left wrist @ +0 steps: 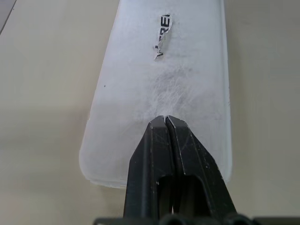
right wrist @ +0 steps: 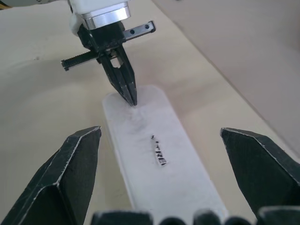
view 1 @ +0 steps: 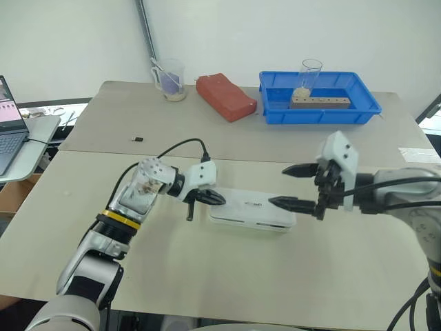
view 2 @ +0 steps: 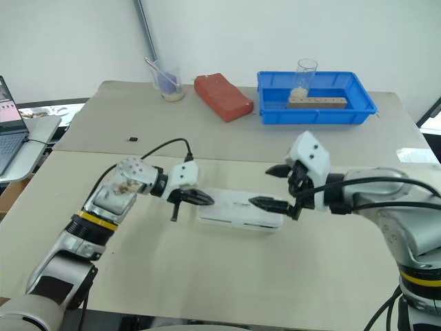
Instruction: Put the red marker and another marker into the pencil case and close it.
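Note:
The pencil case [view 1: 251,210], a flat translucent white box with dark lettering, lies closed on the table in front of me. My left gripper [view 1: 219,199] is shut, and its tips rest against the case's lid at its left end [left wrist: 165,117]. My right gripper [view 1: 278,186] hangs open well above the case's right end, with nothing between its fingers [right wrist: 75,168]. In the right wrist view the left gripper [right wrist: 131,101] touches the far end of the lid. The red marker and the other marker are hidden from view.
At the back right stands a blue tray [view 1: 365,110] holding a glass [view 1: 310,72] and a wooden block [view 1: 320,102]. A red brick [view 1: 226,96] and a plastic cup [view 1: 172,79] sit at the back. A small dark piece [view 1: 138,139] lies left of centre. A laptop [view 1: 10,131] stands at far left.

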Controlling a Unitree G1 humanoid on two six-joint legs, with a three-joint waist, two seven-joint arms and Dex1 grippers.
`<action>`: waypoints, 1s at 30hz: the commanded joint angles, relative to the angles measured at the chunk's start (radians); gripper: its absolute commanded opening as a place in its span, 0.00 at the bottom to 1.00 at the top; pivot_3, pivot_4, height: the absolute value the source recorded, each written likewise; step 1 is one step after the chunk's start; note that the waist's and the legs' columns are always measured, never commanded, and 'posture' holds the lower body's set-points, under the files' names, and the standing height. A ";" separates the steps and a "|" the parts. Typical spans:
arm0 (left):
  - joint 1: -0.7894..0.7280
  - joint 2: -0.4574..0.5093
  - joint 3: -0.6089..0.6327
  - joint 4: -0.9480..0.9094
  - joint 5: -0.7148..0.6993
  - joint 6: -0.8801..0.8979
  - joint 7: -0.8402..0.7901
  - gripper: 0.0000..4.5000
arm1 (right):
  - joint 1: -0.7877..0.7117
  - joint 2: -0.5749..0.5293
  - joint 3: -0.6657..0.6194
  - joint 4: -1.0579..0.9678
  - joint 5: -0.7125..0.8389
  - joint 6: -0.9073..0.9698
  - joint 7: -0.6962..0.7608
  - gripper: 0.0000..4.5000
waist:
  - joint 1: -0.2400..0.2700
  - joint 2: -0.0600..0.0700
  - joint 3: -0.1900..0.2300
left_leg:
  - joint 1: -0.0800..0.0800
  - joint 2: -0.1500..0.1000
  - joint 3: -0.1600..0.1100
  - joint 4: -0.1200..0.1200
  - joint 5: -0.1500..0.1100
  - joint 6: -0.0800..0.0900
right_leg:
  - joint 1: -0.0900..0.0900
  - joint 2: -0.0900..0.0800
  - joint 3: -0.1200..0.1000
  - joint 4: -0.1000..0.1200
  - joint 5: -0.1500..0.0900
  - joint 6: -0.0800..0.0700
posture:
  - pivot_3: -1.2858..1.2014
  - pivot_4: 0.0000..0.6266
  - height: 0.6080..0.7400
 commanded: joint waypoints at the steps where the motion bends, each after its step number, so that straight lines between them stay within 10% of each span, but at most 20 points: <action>1: 0.024 -0.002 -0.065 -0.018 0.075 -0.066 0.054 0.02 | 0.022 0.000 0.028 0.024 -0.057 -0.087 -0.002 1.00 | 0.001 0.000 0.000 | 0.000 0.000 0.000 0.000 0.000 0.000 | 0.000 0.000 0.000 0.000 0.000 0.000 | 0.52 0.24 1.00; 10: -0.002 0.002 0.048 -0.042 -0.010 -0.065 0.104 0.02 | 0.081 -0.031 0.013 0.140 -0.118 -0.212 0.061 1.00 | -0.006 0.000 -0.002 | 0.001 0.000 0.000 0.000 0.000 0.000 | 0.000 0.001 0.000 0.000 0.000 0.000 | 0.52 0.24 1.00; 20: 0.181 0.237 0.456 -0.217 -0.265 0.148 0.145 0.98 | 0.189 -0.062 -0.050 0.412 -0.262 -0.480 0.122 1.00 | -0.018 0.000 -0.001 | 0.003 0.000 0.000 -0.002 0.000 0.000 | 0.001 0.001 0.002 0.000 -0.001 0.001 | 0.52 0.24 1.00; 30: 0.453 0.318 0.623 -0.323 -0.217 0.096 0.348 0.99 | 0.225 -0.025 -0.143 0.436 -0.281 -0.510 0.042 1.00 | 0.003 -0.002 0.000 | 0.008 0.001 0.003 -0.004 0.000 -0.001 | 0.001 -0.005 -0.001 -0.002 -0.002 -0.001 | 0.52 0.24 1.00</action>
